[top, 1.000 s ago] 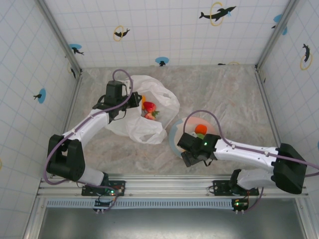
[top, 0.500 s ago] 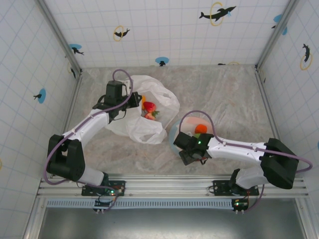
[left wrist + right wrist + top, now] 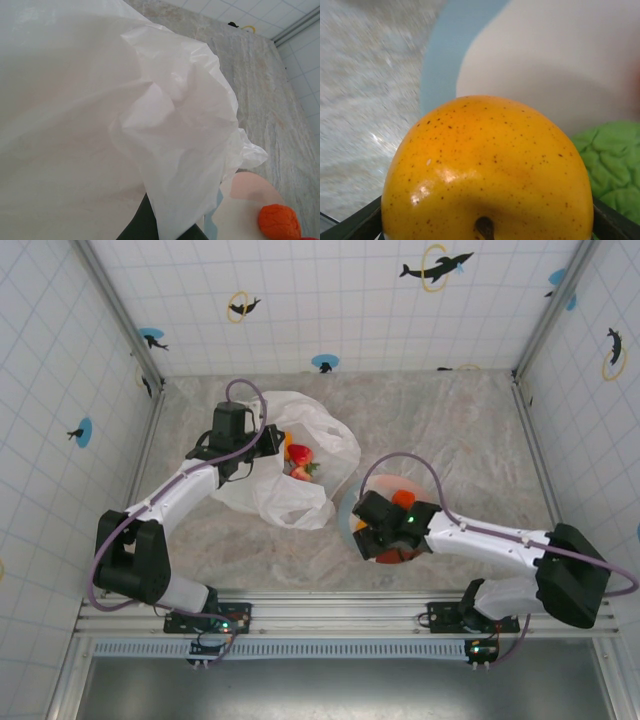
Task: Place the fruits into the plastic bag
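My left gripper is shut on the rim of the plastic bag, holding its mouth up. In the left wrist view the white film runs down between the dark fingers. Inside the bag lie a red strawberry and an orange fruit. My right gripper hangs over the left side of the plate, shut on a speckled yellow-orange fruit that sits between both fingers. An orange, a red fruit and a knobbly green fruit remain on the plate.
The plate is pink with a pale blue-grey rim and sits just right of the bag. The left wrist view shows its edge and the orange. Tiled walls enclose the marble table.
The right gripper has closed on the yellow-orange fruit and shifted slightly left over the plate, uncovering a red fruit. The left arm and bag have not moved.
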